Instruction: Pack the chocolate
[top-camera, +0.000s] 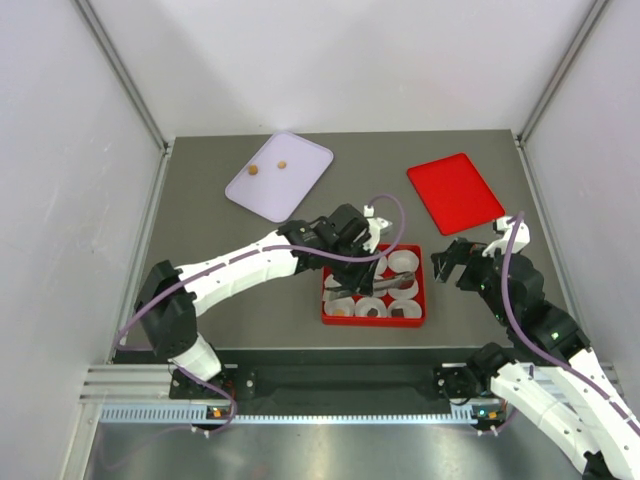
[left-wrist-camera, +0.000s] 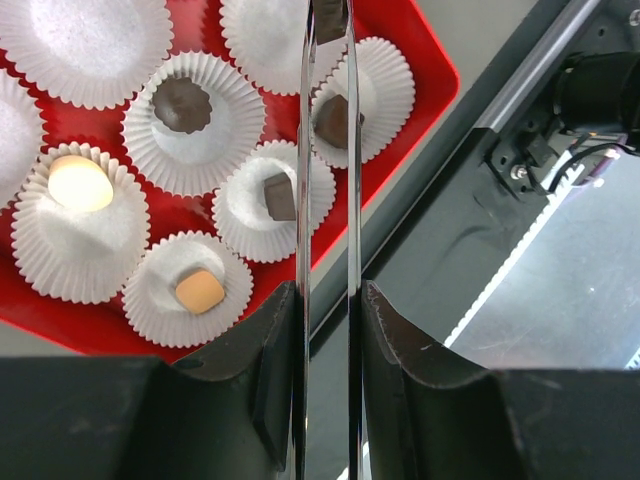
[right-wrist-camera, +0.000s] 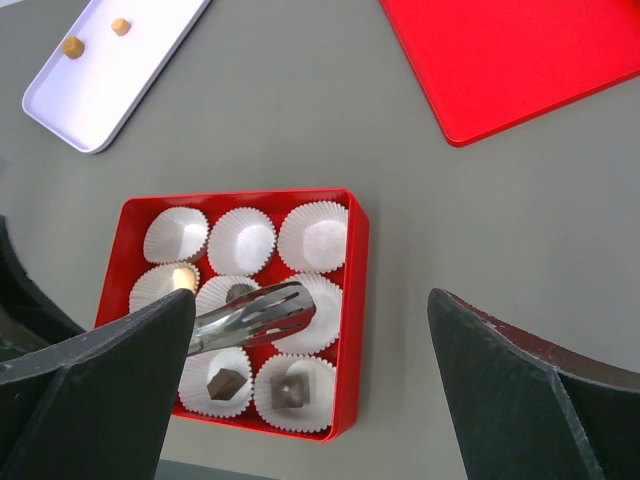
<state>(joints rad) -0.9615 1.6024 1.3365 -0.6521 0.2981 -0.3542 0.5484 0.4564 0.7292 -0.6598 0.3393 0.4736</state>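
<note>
past the left jaws (clamping tongs (right-wrist-camera: 255, 315); right jaws open) chocolate (left-wrist-camera: 280, 196) sits in cups (left-wrist-camera: 240, 100).

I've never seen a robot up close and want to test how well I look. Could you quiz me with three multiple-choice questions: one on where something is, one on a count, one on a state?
1. Where do the metal tongs end?
A) over the red box
B) over the flat red lid
C) past the table's edge

2. How many candies lie on the lavender tray?
A) none
B) two
C) five

3. How is the right gripper?
A) shut on a candy
B) shut on the tongs
C) open, gripping nothing

Answers:
1 A: the tongs' tips hang above the red box.
2 B: two tan pieces sit on the lavender tray.
3 C: its own camera shows the fingers spread wide apart.
</note>
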